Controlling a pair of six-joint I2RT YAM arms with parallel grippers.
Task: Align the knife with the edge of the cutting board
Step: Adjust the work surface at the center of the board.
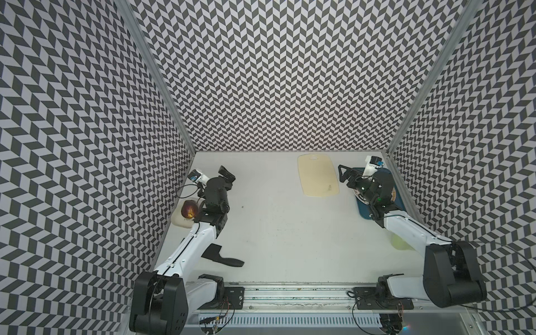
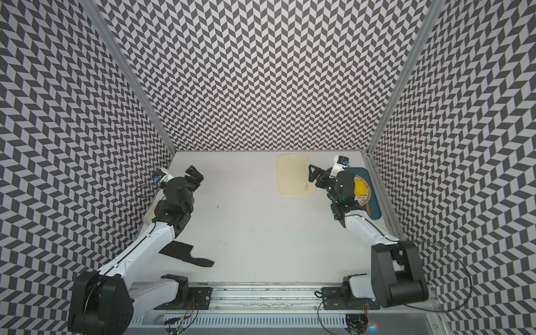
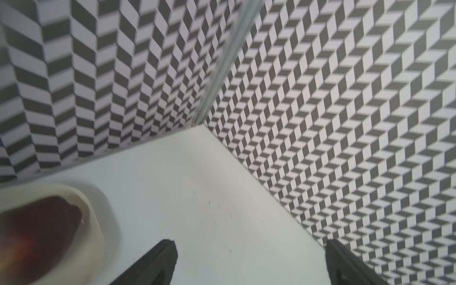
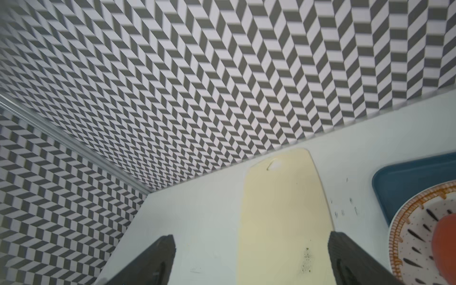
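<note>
One knife (image 1: 216,253) beneath left forearm (image 1: 188,246), well apart from left hand (image 1: 227,178)

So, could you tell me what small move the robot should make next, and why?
Probably draw the left fingers back and down toward the handle of the knife. They and the right fingers stand open and empty; the knife lies near the front, partly under the left forearm, far from the cutting board at the back.

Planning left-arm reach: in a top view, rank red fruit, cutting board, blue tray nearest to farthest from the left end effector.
From the left end effector:
1. red fruit, left edge
2. cutting board, back, right of centre
3. blue tray, right wall
</note>
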